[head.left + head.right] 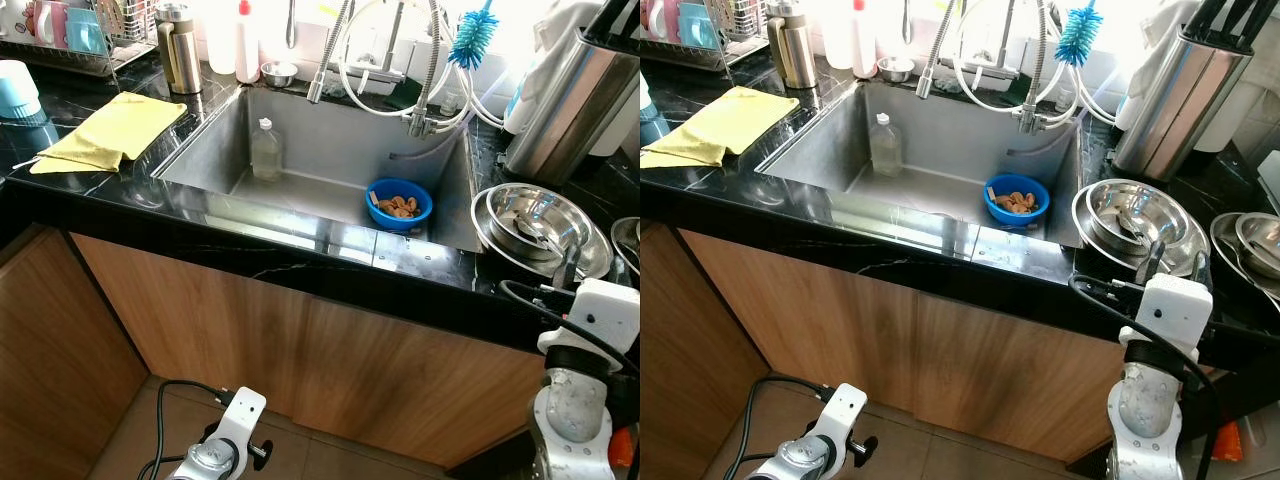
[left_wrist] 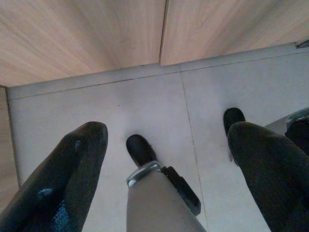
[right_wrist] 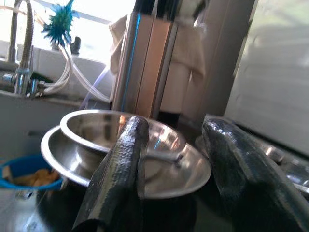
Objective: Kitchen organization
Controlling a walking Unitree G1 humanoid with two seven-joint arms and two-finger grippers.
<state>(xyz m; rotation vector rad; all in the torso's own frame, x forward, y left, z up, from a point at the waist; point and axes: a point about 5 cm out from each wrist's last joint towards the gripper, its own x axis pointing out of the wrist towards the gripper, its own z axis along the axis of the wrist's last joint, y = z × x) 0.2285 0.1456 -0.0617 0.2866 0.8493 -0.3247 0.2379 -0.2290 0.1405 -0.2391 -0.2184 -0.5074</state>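
Black table [image 1: 300, 262] runs across the front, with wood cabinet doors [image 1: 250, 340] below it. The steel sink [image 1: 200, 140] is sunk into the middle, its front rim close to the table edge, and most of the basin floor is bare.

Right pincer [image 3: 171, 159] is raised at the table's front edge on the right, pointing at the stacked steel bowls [image 1: 1130, 225]. Its fingers are parted with nothing between them. The bowls sit right of the sink, near the front edge: a smaller bowl nested in a wider one, with a utensil lying inside, kind unclear. More steel dishes [image 1: 1252, 245] sit just beyond them to the right. A tall steel knife block [image 1: 1180, 95] stands behind the bowls.

Left pincer [image 2: 166, 159] hangs low in front of the cabinet, fingers spread and empty, over grey floor tile [image 2: 145, 101].

In the sink:
- A blue bowl [image 1: 399, 203] sits at the front right corner holding brownish scraps.
- A clear bottle [image 1: 266, 150] stands upright left of centre toward the back.

The faucet with hoses [image 1: 425, 80] hangs over the back right rim, with a blue bottle brush [image 1: 473, 38] beside it. A yellow cloth [image 1: 110, 130] lies flat on the table left of the sink. The dish rack [image 1: 75, 40] sits at the far left back. A steel flask [image 1: 180, 48] and a small steel cup [image 1: 279, 73] stand along the back rim.
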